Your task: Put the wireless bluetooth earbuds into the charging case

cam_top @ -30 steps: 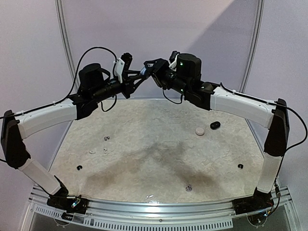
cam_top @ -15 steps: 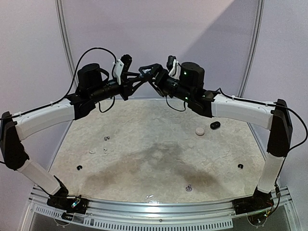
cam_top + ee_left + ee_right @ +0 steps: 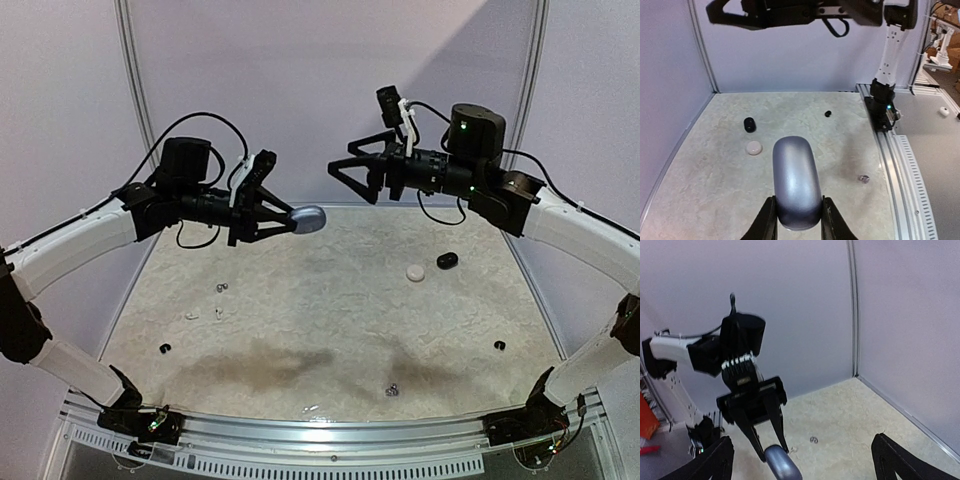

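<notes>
Pale lilac-grey wall panels stood around me on three sides, joined by slim metal strips. A slanted edge of shade crossed the back panel, which was darker toward the upper right. My table had a mottled beige, stone-like top with dark shadow patches toward the near edge. There a ribbed aluminium rail caught a glare of light. In the left wrist view, a plain grey surface lay beyond that rail, with blurred brown boxes in the far corner.
</notes>
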`<control>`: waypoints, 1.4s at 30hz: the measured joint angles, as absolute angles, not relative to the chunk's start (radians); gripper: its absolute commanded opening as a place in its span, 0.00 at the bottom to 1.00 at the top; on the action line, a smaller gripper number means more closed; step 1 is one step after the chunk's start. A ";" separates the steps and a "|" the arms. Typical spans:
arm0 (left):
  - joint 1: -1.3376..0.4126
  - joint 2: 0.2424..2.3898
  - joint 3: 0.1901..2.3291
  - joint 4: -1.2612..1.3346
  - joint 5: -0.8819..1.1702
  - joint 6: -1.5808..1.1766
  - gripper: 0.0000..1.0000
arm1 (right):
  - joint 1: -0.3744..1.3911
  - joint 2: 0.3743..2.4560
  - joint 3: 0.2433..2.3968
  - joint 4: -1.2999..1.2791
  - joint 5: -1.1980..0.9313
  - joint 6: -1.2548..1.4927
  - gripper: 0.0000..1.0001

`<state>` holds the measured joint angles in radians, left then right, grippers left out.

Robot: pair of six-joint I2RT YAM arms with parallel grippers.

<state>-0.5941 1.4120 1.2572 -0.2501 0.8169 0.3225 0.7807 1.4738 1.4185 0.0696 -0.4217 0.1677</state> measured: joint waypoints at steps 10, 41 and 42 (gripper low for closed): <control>-0.595 1.405 1.295 -0.443 0.903 0.421 0.00 | 0.844 1.647 1.595 -0.370 -0.513 -0.176 0.79; -0.595 1.319 1.147 -0.272 0.845 0.225 0.57 | 0.884 1.718 1.640 -0.353 -0.606 -0.194 0.00; -0.595 1.317 1.134 -0.249 0.845 0.204 0.51 | 0.884 1.713 1.630 -0.328 -0.606 -0.182 0.00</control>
